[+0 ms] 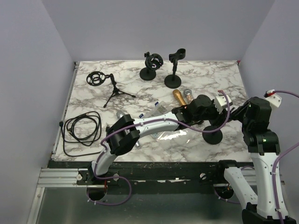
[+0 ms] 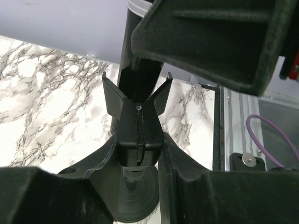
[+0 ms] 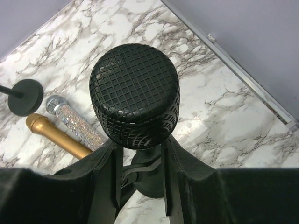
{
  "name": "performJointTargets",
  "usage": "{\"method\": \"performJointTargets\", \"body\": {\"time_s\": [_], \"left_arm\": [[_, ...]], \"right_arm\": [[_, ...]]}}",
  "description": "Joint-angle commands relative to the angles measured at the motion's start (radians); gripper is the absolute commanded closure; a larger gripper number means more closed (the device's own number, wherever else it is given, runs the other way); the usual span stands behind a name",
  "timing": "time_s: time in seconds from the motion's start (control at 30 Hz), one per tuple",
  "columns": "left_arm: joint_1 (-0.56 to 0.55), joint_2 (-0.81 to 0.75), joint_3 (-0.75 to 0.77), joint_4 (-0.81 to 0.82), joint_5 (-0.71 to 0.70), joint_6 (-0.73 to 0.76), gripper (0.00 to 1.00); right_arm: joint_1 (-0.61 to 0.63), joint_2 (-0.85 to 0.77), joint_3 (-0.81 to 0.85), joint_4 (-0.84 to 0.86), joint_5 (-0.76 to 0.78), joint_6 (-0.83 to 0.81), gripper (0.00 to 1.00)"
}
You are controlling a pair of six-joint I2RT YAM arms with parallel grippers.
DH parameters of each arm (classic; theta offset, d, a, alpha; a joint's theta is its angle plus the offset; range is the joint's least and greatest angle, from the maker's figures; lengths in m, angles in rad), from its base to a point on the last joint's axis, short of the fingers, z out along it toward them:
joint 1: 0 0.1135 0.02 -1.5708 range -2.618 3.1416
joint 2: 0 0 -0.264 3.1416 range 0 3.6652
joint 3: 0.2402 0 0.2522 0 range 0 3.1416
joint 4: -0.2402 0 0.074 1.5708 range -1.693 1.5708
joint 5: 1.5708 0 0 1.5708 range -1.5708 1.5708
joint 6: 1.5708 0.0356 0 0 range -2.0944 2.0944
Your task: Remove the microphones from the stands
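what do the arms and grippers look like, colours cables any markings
Both the left arm and right arm have white link shells with black joints, and a purple cable trails along each. The left gripper and right gripper are matte black with broad, wedge-shaped fingers. No lettering is readable.

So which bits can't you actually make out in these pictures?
Right wrist view: the black mesh-headed microphone hides its own handle below.
Left wrist view: the black forked clip shows, but a bulky black casing above blocks the microphone's head.
Both wrist views: whether the left hand and right hand squeeze or merely flank, cannot tell.
Top view: the hands cover microphone and clip; only the stand's round black base shows.
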Motion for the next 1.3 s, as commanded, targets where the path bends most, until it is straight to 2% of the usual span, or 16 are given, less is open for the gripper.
{"method": "performJointTargets", "body": {"time_s": [0.0,0.43,0.67,0.9,1.03,1.27], "left_arm": [[0.004,-0.024,-0.030,0.005,0.037,-0.011,1.00],[0.007,-0.010,-0.003,-0.035,0.039,-0.027,1.00],[0.008,-0.004,0.013,-0.053,0.045,-0.041,0.91],[0.010,0.003,0.002,-0.051,0.057,-0.046,0.87],[0.011,0.018,-0.007,-0.047,0.055,-0.048,0.98],[0.011,0.046,-0.090,0.007,0.048,-0.072,1.00]], "right_arm": [[0.003,-0.007,0.042,0.066,0.078,-0.006,0.99],[0.004,0.064,0.220,0.073,0.181,-0.122,0.99],[0.004,0.095,0.282,0.089,0.199,-0.155,0.99],[0.004,0.116,0.300,0.105,0.166,-0.155,0.99],[0.004,0.123,0.315,0.117,0.161,-0.157,0.99],[0.004,0.129,0.320,0.131,0.158,-0.159,0.99]]}}
